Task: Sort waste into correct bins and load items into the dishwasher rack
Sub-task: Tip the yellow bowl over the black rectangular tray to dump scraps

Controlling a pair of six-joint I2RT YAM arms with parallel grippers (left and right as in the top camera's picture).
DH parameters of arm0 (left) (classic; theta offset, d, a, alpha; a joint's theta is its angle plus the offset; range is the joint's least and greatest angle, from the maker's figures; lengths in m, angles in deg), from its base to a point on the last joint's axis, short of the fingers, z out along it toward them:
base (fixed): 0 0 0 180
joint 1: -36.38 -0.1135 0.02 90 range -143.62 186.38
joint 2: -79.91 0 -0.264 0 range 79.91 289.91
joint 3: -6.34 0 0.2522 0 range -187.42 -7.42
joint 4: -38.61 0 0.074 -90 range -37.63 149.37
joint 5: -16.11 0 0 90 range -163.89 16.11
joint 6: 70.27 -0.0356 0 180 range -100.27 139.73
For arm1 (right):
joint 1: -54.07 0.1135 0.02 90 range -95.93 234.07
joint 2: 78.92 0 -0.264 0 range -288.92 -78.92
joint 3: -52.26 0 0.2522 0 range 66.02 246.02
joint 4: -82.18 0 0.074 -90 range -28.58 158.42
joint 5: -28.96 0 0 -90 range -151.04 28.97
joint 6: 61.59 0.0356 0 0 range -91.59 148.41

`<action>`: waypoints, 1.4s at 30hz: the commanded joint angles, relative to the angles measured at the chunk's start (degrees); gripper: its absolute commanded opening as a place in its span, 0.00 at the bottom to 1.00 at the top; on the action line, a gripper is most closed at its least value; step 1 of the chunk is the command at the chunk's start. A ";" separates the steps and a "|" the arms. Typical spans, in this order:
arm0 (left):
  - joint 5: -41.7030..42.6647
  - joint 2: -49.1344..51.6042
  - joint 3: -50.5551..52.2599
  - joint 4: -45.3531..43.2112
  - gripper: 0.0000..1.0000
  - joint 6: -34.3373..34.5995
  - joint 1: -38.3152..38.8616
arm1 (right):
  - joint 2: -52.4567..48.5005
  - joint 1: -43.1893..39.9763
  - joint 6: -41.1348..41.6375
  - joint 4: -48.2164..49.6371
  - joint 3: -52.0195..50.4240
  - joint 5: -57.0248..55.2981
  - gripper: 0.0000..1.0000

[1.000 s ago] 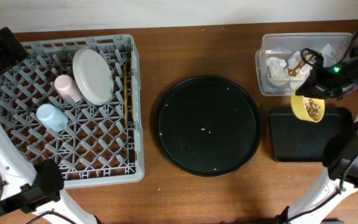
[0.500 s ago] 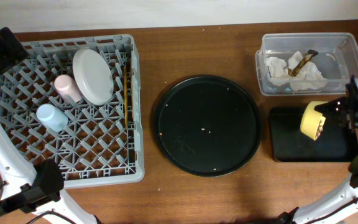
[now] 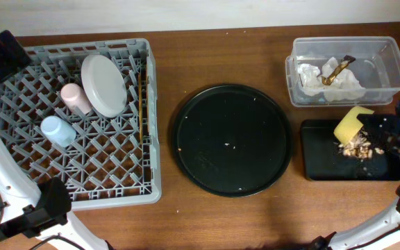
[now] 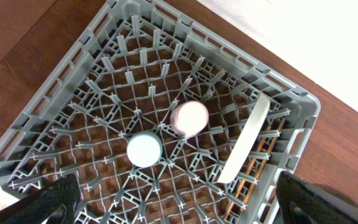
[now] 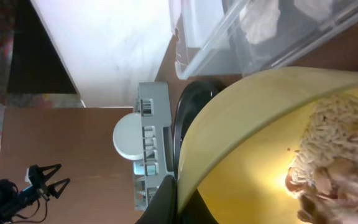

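Observation:
My right gripper [image 3: 373, 126] is shut on the rim of the yellow bowl [image 3: 350, 124] and holds it tipped over the shallow black tray [image 3: 318, 163]. Beige food scraps [image 3: 357, 146] lie on the tray below the bowl's mouth; more still cling inside the bowl [image 5: 328, 143]. The clear tub [image 3: 297, 69] behind holds the white tissue [image 3: 312, 75] and the gold-brown wrapper [image 3: 336, 71]. The grey rack [image 3: 19, 194] at left holds the plate [image 3: 104, 84], pink cup [image 3: 75, 98], blue cup [image 3: 57, 130] and chopsticks [image 3: 140, 104]. My left gripper [image 4: 173, 205] is open above the rack [image 4: 73, 81].
A large round black tray [image 3: 230, 140] with a few crumbs lies mid-table between rack and bins. The left arm's base stands at the front left corner, the right arm's at the front right.
The right gripper carried the yellow bowl from beside the clear tub to over the black tray and tipped it further; food scraps now lie on the tray. The left arm stayed still.

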State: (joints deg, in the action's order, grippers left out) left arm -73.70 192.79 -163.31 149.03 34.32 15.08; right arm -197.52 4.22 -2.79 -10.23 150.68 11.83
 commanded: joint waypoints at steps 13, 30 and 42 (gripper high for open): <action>0.00 -0.28 -0.26 0.04 0.99 0.37 -0.24 | 0.24 -0.90 2.27 -4.07 -0.35 6.16 0.04; 0.02 -0.28 -0.26 0.04 0.99 0.37 -0.24 | 0.33 -1.36 6.47 -7.06 -0.33 7.69 0.04; 0.02 -0.28 -0.26 0.04 0.99 0.37 -0.24 | 0.52 -1.64 -6.08 -16.79 -0.33 8.41 0.04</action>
State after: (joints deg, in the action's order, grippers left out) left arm -73.70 192.79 -163.31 149.06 34.32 15.08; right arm -197.52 3.09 -7.78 -24.66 150.31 19.56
